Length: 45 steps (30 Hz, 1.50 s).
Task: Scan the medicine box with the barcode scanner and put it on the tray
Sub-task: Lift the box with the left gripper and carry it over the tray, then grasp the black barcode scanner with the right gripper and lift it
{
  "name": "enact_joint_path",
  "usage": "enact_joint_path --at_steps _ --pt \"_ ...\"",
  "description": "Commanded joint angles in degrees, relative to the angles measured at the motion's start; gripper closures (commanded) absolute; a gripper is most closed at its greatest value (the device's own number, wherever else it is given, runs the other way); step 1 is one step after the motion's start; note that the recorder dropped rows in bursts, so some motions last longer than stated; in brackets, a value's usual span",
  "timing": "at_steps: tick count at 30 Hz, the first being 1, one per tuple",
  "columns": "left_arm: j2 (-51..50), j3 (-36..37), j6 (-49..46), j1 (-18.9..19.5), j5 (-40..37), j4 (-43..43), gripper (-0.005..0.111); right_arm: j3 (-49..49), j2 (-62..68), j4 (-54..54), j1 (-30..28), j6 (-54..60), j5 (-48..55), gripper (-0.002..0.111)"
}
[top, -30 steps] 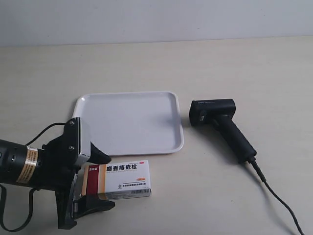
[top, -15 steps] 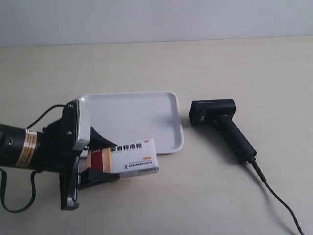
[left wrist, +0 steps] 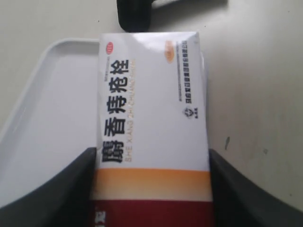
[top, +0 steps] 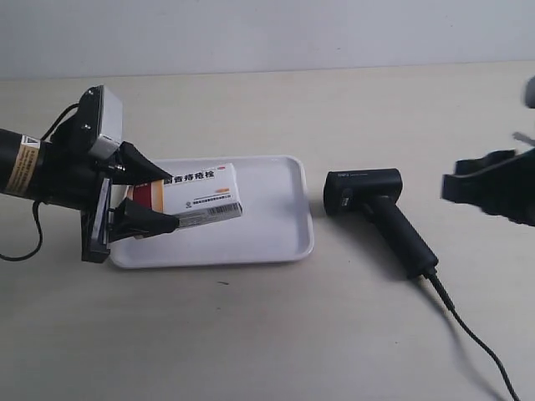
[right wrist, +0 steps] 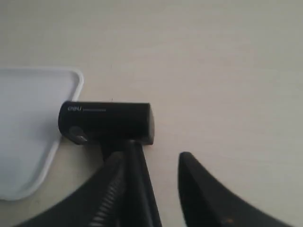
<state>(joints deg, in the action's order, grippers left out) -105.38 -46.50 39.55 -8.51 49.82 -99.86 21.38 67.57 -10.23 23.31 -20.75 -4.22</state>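
Medicine box (top: 199, 195) lifted off the table, now above the tray (top: 276, 242), clamped at its red end by the left gripper (top: 138, 194) — right gripper (right wrist: 151, 184) (fingers spread, empty) arrives over the barcode scanner (top: 376, 205) — scan likely next.

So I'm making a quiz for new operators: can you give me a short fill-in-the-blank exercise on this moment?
1. The left end effector is shut on the ____.
2. The medicine box is held above the white ____.
3. The barcode scanner lies on the table, not on the tray; its head points toward the ____.
4. The right end effector is ____, its fingers near the scanner's handle.

Missing words: medicine box; tray; tray; open
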Motion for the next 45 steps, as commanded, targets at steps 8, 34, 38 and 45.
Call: enact_joint_path --at_steps 8,34,38,45 --pt "-6.80 -4.79 -0.17 0.83 6.85 -0.08 0.107 14.34 29.35 -6.66 1.98 2.78 1.03 0.016" --pt "-6.80 -4.79 -0.17 0.83 6.47 -0.08 0.107 20.83 40.65 -13.28 2.72 2.88 -2.22 0.066" --pt "-6.80 -4.79 -0.17 1.88 6.08 -0.08 0.107 20.83 30.92 -14.27 2.72 6.93 7.48 0.095" --pt "-6.80 -4.79 -0.17 3.93 7.01 -0.08 0.107 21.86 22.44 -19.10 2.72 12.86 13.13 0.108"
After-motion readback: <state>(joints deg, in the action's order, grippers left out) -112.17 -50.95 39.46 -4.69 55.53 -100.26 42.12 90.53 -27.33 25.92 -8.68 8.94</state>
